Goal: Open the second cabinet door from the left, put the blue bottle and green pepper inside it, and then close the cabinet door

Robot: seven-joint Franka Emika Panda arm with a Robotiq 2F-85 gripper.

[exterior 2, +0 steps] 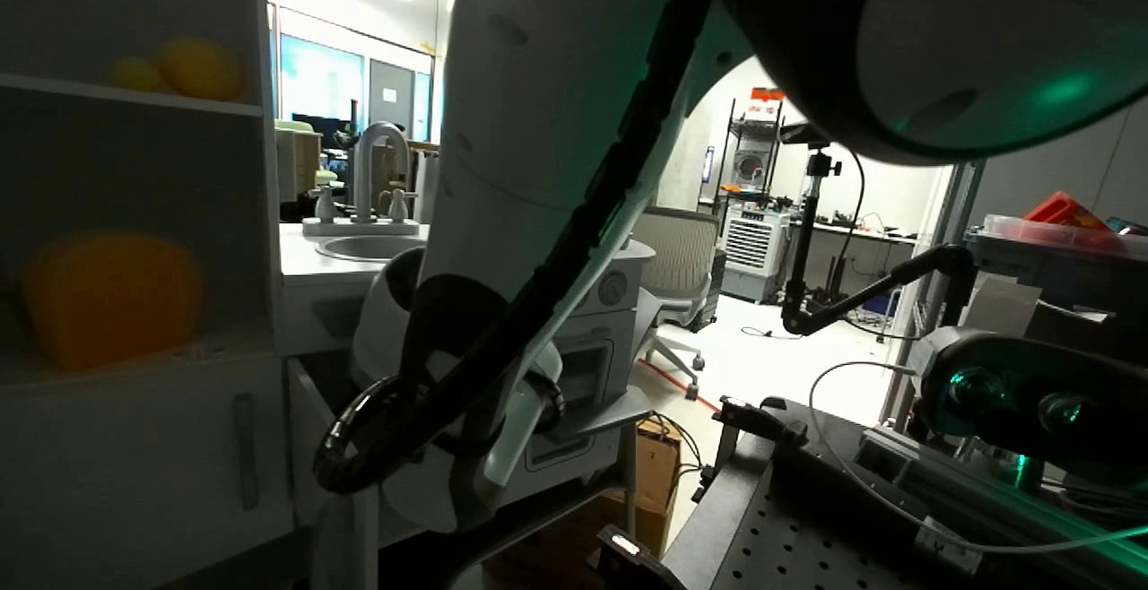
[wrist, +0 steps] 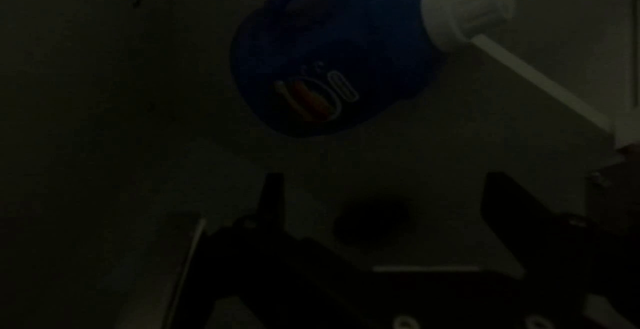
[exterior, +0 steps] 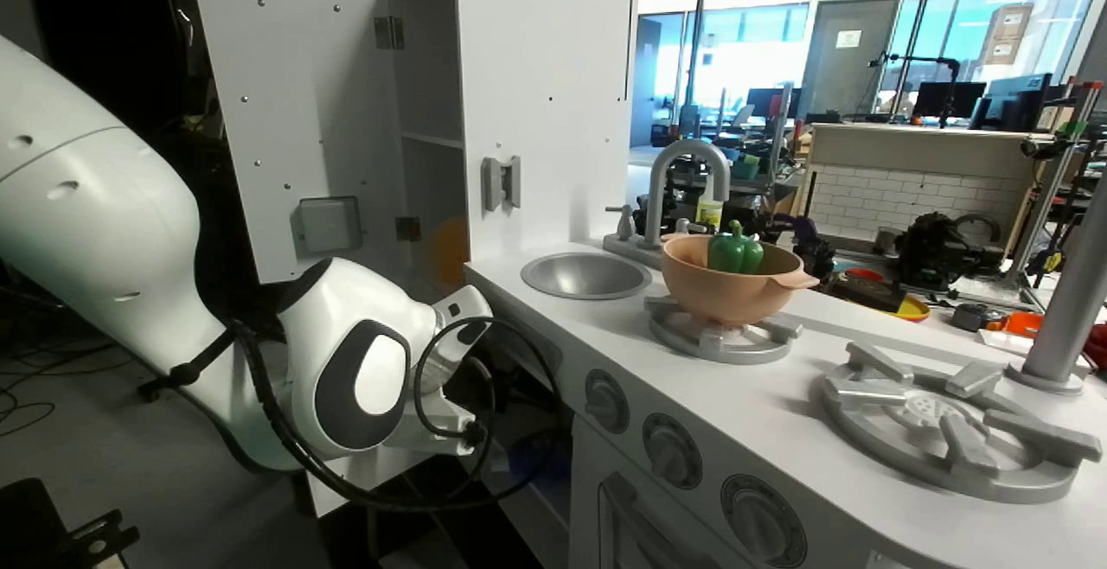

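Gripper apart in shadow below the counter, blue bottle ahead of it, green pepper in the bowl.
Wrist view very dim: fingers wide apart, bottle beyond their tips and outside the gap, white cap to the right; whether it stands or lies, cannot tell. A dark blur between the fingers, unidentified. Arm bends down past the counter front in both exterior views, gripper hidden there. Second cabinet door from the left stands open beside the arm, partly covered by it. Above, the sink is set into the counter; near it the bowl sits upright on a burner, pepper inside with its stem above the rim. Faucet behind the sink. Farthest: a monitor across the room.
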